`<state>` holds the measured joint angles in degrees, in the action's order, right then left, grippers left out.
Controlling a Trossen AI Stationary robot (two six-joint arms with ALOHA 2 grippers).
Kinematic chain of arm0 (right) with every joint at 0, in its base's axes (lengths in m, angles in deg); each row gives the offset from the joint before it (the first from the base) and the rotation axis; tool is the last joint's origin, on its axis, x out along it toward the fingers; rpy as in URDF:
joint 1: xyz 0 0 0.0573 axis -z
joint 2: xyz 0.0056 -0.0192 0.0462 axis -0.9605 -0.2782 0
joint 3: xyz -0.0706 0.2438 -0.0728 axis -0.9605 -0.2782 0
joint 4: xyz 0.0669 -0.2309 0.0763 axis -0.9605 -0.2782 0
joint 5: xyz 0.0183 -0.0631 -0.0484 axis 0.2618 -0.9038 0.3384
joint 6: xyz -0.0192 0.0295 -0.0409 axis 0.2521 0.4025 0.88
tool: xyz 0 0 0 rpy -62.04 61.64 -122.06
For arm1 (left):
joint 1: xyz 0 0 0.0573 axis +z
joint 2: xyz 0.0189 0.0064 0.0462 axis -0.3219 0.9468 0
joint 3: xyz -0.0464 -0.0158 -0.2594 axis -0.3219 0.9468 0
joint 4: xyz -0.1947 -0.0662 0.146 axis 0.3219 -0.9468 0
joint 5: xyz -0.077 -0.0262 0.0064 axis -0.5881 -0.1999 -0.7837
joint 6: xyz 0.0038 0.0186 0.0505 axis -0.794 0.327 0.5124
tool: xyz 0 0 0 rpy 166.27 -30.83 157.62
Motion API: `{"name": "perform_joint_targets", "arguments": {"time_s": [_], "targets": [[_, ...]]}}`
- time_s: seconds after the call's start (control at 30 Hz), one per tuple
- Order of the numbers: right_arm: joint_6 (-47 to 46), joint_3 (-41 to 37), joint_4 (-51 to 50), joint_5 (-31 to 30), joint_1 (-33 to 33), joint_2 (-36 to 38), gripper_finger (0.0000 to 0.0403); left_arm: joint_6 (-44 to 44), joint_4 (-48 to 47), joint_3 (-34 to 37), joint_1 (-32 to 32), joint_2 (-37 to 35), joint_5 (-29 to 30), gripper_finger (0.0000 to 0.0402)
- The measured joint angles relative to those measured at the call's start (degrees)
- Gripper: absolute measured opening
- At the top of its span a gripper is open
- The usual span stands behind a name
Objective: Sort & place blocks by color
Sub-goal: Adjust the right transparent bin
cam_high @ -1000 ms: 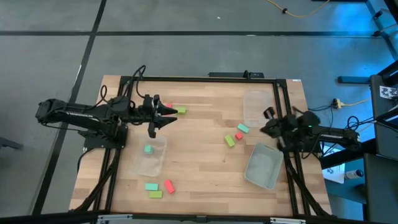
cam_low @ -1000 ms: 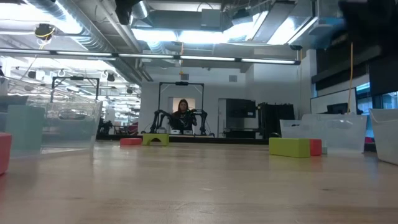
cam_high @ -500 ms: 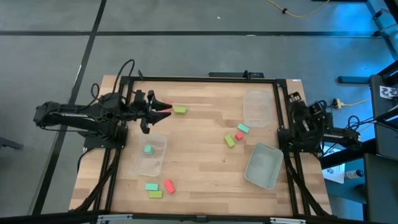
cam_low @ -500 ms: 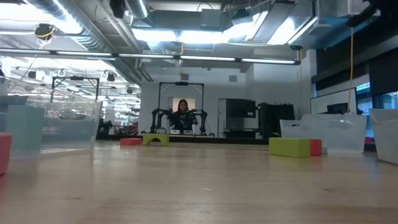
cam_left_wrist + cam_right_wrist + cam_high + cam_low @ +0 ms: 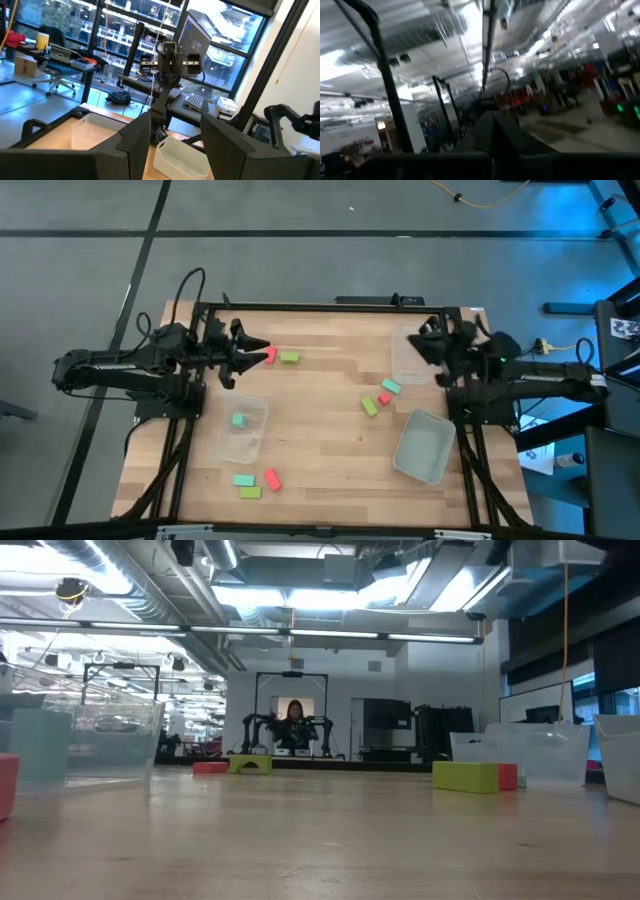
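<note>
Left gripper (image 5: 262, 352), jaws apart and empty, sits at 9 o'clock of red block (image 5: 270, 355); straddle it squarely before closing; right gripper (image 5: 418, 345) jaws meet, on the move.

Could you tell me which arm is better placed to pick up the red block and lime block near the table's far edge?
Probably the left: the left gripper sits beside the red block and lime block, while the right gripper hangs across the table.

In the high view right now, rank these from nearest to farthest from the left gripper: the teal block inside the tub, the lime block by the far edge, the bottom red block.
From the left gripper:
1. Lime block, just beside it.
2. Teal block, inside the left tub.
3. Red block, near the front edge.
</note>
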<state>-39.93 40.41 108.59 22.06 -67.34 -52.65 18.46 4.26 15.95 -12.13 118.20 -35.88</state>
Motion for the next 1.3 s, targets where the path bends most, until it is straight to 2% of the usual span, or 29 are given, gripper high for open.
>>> {"name": "perform_joint_targets", "arguments": {"time_s": [0.07, 0.17, 0.3, 0.37, 0.43, 0.57, 0.67, 0.77, 0.9, 1.07, 1.3], "targets": [[-1.3, 3.9, -8.8, -0.1, 0.0, -2.3, 0.0014, 0.0, 0.0, 0.0, 0.0, -0.1, 0.3, 0.0165], [-3.1, 9.7, -27.4, -0.1, 0.0, -4.3, 0.0014, -0.4, 0.1, 0.0, 0.0, -0.1, 0.6, 0.0165], [-9.8, 15.1, -51.8, -1.6, 0.0, -6.8, 0.0015, -1.5, 0.1, 0.0, 0.0, 0.0, 0.7, 0.0165], [-14.3, 16.2, -59.3, -0.8, 0.0, -7.8, 0.0024, -1.5, 0.1, 0.0, 0.0, 0.0, 0.8, 0.0165], [-20.0, 16.4, -65.0, 2.4, 0.0, -8.4, 0.0047, -1.6, 0.1, 0.0, 0.0, 0.0, 1.2, 0.0165], [-28.9, 16.4, -73.8, 6.8, -0.5, -9.6, 0.0124, -5.1, 0.1, 0.0, 0.0, 0.0, 2.5, 0.0165], [-31.2, 16.4, -79.2, 6.7, -1.0, -10.7, 0.0183, -5.9, 0.1, 0.0, 0.0, 0.0, 3.0, 0.0165], [-37.6, 16.2, -86.7, 3.0, -1.0, -12.3, 0.0219, -6.0, 0.1, 0.0, 0.0, 0.0, 4.0, 0.0165], [-42.9, 12.8, -87.6, 0.8, -1.0, -13.8, 0.0228, -6.0, 0.1, 0.0, 0.0, 0.0, 4.1, 0.0165], [-49.7, 5.6, -81.3, 0.8, -1.0, -15.0, 0.0219, -5.9, 0.1, 0.0, 0.0, 0.1, 5.0, 0.0165], [-55.1, -0.6, -71.3, -7.6, 0.7, -15.3, 0.0215, -5.6, 0.1, 0.0, 0.0, 0.1, 5.3, 0.0165]]}}
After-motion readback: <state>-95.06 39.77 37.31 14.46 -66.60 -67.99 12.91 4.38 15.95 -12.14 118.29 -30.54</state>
